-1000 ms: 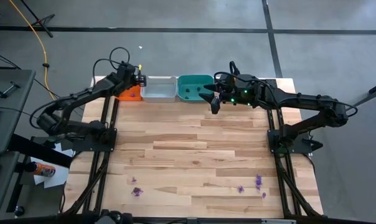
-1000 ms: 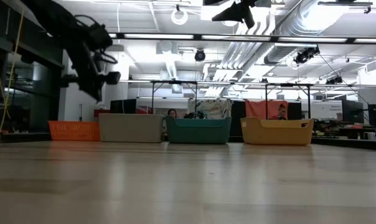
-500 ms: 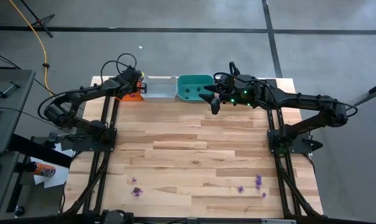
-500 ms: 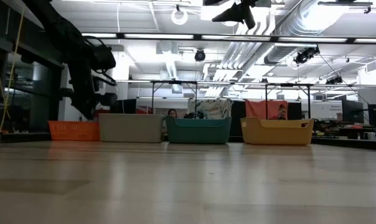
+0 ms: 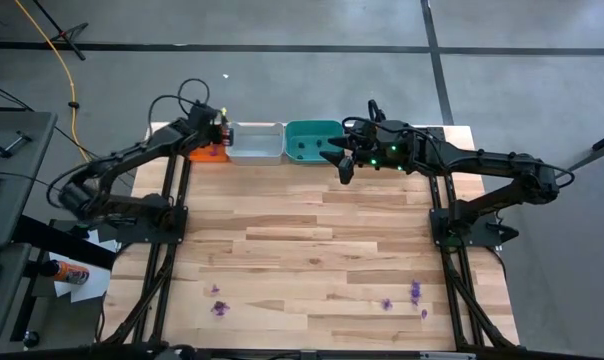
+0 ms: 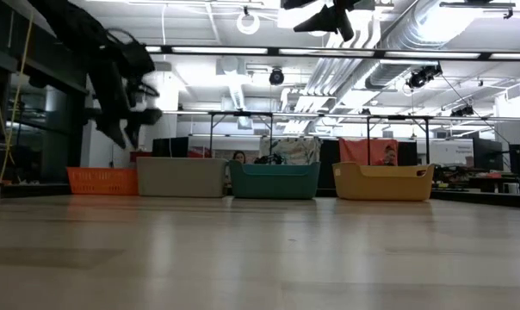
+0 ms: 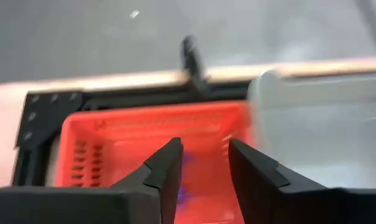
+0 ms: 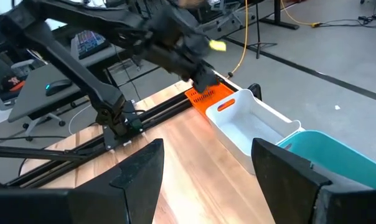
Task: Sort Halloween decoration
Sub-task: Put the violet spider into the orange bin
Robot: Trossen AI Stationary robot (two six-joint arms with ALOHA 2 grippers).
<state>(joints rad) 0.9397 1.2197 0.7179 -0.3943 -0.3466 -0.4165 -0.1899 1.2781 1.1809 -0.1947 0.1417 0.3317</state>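
The pale butcher-block wooden table (image 5: pixel 312 250) fills the high view, and across its far edge sits a row of plastic trays: an orange slotted tray (image 5: pixel 208 152), a grey-white tray (image 5: pixel 255 145), a teal tray (image 5: pixel 310 140), and a mustard-yellow tray (image 6: pixel 382 182) that shows only in the low view, since the right arm covers it from above. No brand name or lettering can be read on any tray or arm.

The left gripper (image 5: pixel 218 133) hangs over the orange slotted tray, and its wrist view shows its two dark fingers (image 7: pixel 166 171) parted with nothing between them. Below that gap, inside the tray, lies a purple smear (image 7: pixel 183 194), too blurred to name.

The right gripper (image 5: pixel 344 166) waits just in front of the teal tray, jaws spread wide and empty.

The tiny purple Halloween trinkets (image 5: pixel 414 291) lie on the near part of the table, one cluster near the right corner, a smaller group (image 5: pixel 219 306) toward the left. Their shapes are too small to make out.
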